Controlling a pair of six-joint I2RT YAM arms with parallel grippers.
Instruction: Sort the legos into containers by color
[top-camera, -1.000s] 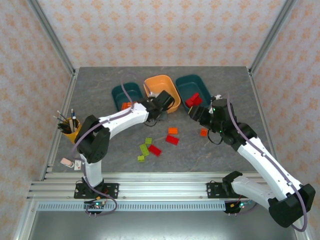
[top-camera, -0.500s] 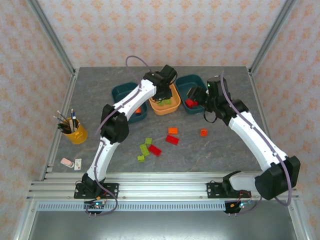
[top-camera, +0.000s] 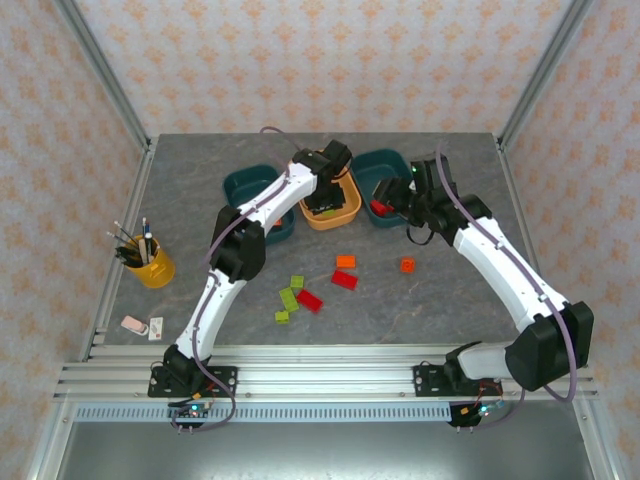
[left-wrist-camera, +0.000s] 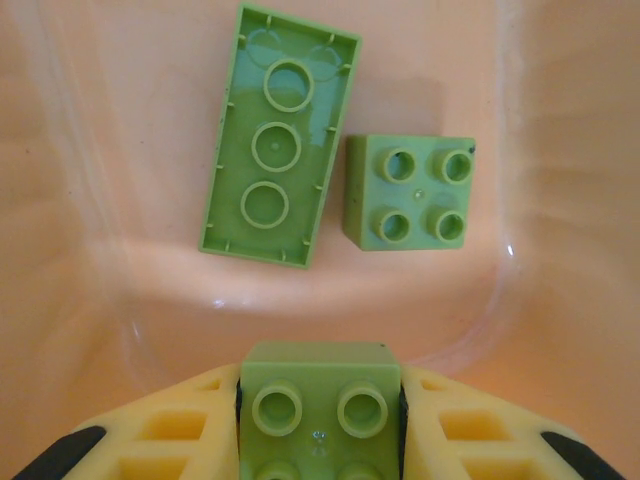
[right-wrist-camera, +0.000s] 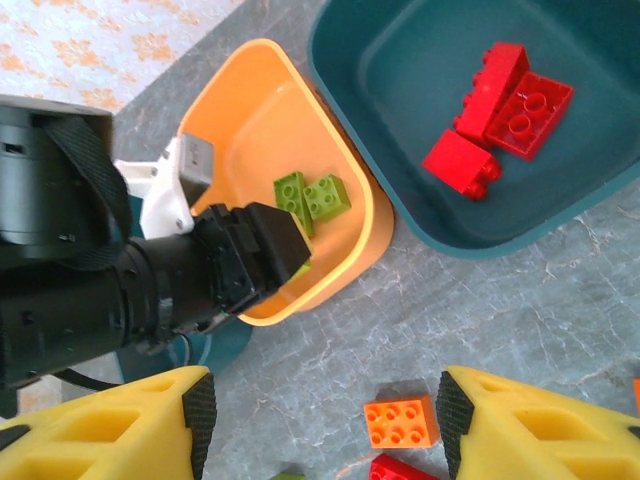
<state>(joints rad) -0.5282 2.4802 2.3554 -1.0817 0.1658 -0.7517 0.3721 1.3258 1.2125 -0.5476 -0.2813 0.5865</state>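
Note:
My left gripper (left-wrist-camera: 320, 405) is shut on a lime green lego (left-wrist-camera: 320, 400) and hangs over the orange container (top-camera: 342, 212). Two green legos (left-wrist-camera: 278, 150) (left-wrist-camera: 410, 192) lie inside that container. My right gripper (right-wrist-camera: 325, 415) stands open, high above the table beside the right teal container (right-wrist-camera: 420, 80), which holds red legos (right-wrist-camera: 500, 105). Below the open jaws an orange lego (right-wrist-camera: 402, 422) lies on the table. Loose red (top-camera: 344, 279), orange (top-camera: 407, 265) and green legos (top-camera: 288, 298) lie mid-table. The left teal container (top-camera: 245, 185) is partly hidden by my left arm.
A yellow pen cup (top-camera: 150, 265) stands at the left edge, with a small pink item (top-camera: 133, 323) near the front left. Metal frame posts rise at the table's back corners. The aluminium rail runs along the near edge.
Both arms moved a short way near the containers. The left gripper carried the green lego over the orange container, and the right gripper moved beside the right teal container.

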